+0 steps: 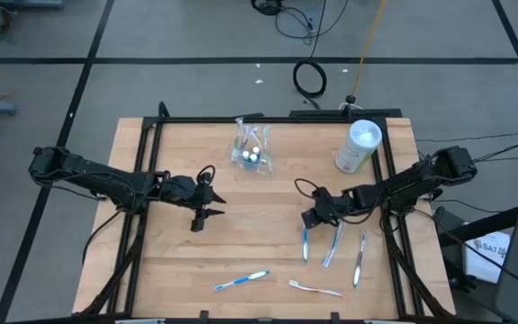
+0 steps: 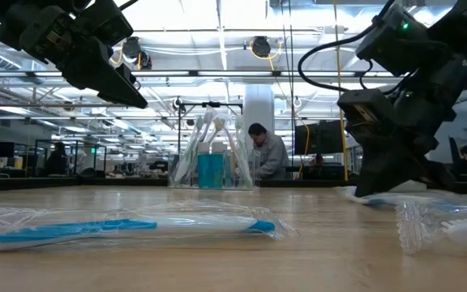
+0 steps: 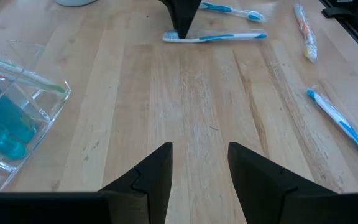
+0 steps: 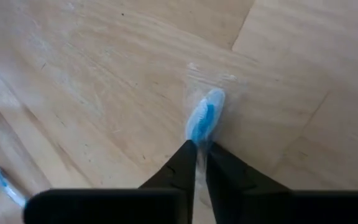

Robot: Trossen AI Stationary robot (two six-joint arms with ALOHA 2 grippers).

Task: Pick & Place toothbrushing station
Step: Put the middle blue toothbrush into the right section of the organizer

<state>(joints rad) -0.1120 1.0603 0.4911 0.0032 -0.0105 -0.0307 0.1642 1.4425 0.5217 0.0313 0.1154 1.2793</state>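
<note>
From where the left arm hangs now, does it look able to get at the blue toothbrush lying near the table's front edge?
Probably yes. The left gripper hangs open over bare wood, and the blue toothbrush lies in the open toward the front edge with nothing between them. The right gripper is busy, shut on another toothbrush well off to the side.

left gripper (image 1: 207,206): jaws parted, raised | right gripper (image 1: 308,219): jaws pinched, lowered
</note>
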